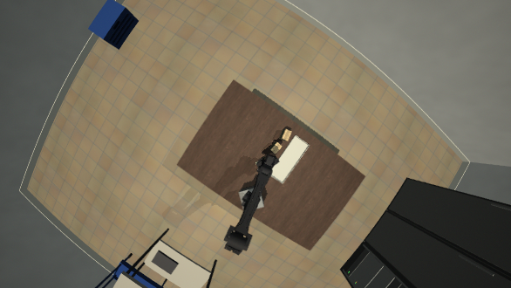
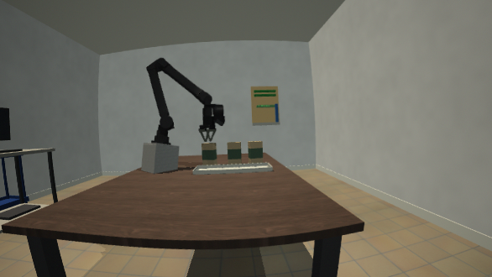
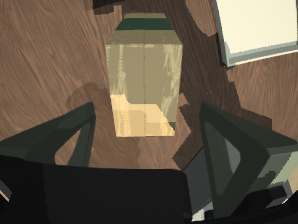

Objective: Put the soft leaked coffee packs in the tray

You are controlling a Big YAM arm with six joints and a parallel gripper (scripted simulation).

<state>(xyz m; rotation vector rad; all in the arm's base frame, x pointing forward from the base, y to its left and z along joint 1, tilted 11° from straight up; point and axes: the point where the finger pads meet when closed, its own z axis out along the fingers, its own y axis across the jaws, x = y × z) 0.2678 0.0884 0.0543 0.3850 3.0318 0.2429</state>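
Three tan coffee packs with dark green bands stand in a row on the brown table behind the tray: the left pack [image 2: 209,152], the middle pack [image 2: 234,150] and the right pack [image 2: 255,150]. The shallow white tray [image 2: 232,168] lies in front of them. My gripper [image 2: 206,135] hangs open just above the left pack, fingers pointing down. In the wrist view that pack [image 3: 144,83] stands upright below and between my two open fingers, not touched. A corner of the tray [image 3: 256,10] shows at the upper right. From above, the arm covers part of the packs [image 1: 276,147].
The arm's grey base block [image 2: 159,157] stands on the table left of the tray. A black cabinet [image 1: 436,236] and a small desk [image 1: 174,266] stand on the floor away from the table.
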